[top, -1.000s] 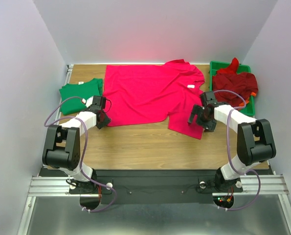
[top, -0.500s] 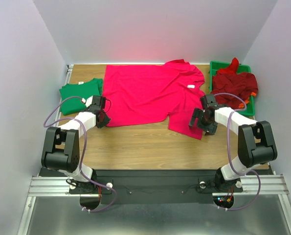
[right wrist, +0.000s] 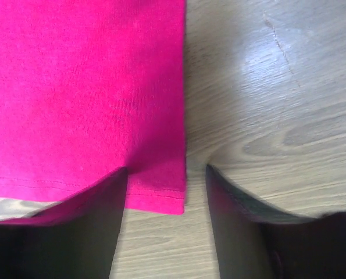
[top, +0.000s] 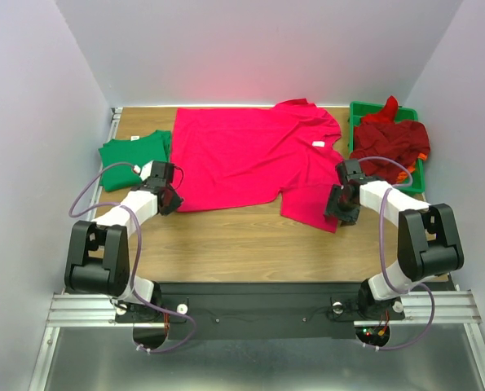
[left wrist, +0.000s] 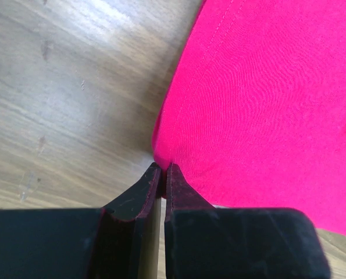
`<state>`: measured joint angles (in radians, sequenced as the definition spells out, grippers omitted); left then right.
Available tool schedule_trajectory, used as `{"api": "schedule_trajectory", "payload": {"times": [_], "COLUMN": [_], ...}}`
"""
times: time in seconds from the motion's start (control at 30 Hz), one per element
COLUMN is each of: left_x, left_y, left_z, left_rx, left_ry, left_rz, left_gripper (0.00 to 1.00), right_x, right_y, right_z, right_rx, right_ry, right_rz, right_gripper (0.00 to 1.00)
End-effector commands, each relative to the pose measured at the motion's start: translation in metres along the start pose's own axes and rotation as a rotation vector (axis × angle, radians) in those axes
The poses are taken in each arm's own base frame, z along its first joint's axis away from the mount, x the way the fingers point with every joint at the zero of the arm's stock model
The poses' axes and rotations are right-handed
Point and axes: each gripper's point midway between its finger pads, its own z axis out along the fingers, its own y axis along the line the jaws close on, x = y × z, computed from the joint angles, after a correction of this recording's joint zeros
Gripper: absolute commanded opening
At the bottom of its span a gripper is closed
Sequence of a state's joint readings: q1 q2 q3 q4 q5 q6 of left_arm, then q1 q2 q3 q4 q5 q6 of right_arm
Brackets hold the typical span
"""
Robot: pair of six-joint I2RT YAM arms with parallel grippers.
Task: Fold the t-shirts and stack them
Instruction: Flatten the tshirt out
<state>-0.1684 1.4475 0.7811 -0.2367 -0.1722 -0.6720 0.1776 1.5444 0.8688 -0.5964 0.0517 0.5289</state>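
The pink shirt (top: pixel 242 159) lies spread across the middle of the surface (top: pixel 226 236), with a green shirt (top: pixel 132 152) folded to its left and dark red shirts (top: pixel 391 140) heaped in the tray (top: pixel 363 106) to its right. The left hand (left wrist: pixel 162 170) is closed tight, pinching the pink shirt's near left corner. The right hand (right wrist: pixel 167 174) gapes open astride the near right corner, one finger over cloth, the other over bare wood, gripping nothing.

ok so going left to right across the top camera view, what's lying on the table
green t-shirt → pink-red t-shirt → green tray with the dark red t-shirts piled in it
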Motion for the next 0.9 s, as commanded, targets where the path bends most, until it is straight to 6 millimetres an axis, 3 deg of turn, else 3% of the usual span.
{"api": "schedule_trajectory", "payload": {"times": [0.0,0.13,0.23,0.4,0.57,0.67,0.87], "left_x": [-0.001,-0.002,0.000,0.002,0.003,0.000,0.000], "left_y": [0.005,0.006,0.007,0.009,0.008,0.008,0.014], "left_z": [-0.011,-0.013,-0.014,-0.017,-0.022,-0.033,-0.048], "left_rx": [-0.003,0.002,0.003,0.009,0.026,0.038,0.042], "left_ry": [-0.018,-0.023,-0.022,-0.024,-0.023,-0.033,-0.038], "left_rz": [-0.016,-0.022,-0.021,-0.023,-0.016,-0.015,-0.007], "left_gripper": [0.00,0.00,0.00,0.00,0.00,0.00,0.00], "right_x": [0.023,0.032,0.037,0.037,0.023,0.005,-0.004], "right_y": [0.005,0.007,0.006,0.007,0.009,0.011,-0.004], "right_z": [0.003,0.008,0.012,0.014,0.001,-0.024,-0.062], "right_rx": [-0.054,-0.070,-0.072,-0.073,-0.074,-0.078,-0.010], "right_ry": [0.099,0.145,0.168,0.175,0.117,0.045,0.002], "right_rz": [-0.019,-0.032,-0.037,-0.037,-0.044,-0.060,-0.100], "right_gripper": [0.53,0.39,0.18,0.00,0.00,0.00,0.00]}}
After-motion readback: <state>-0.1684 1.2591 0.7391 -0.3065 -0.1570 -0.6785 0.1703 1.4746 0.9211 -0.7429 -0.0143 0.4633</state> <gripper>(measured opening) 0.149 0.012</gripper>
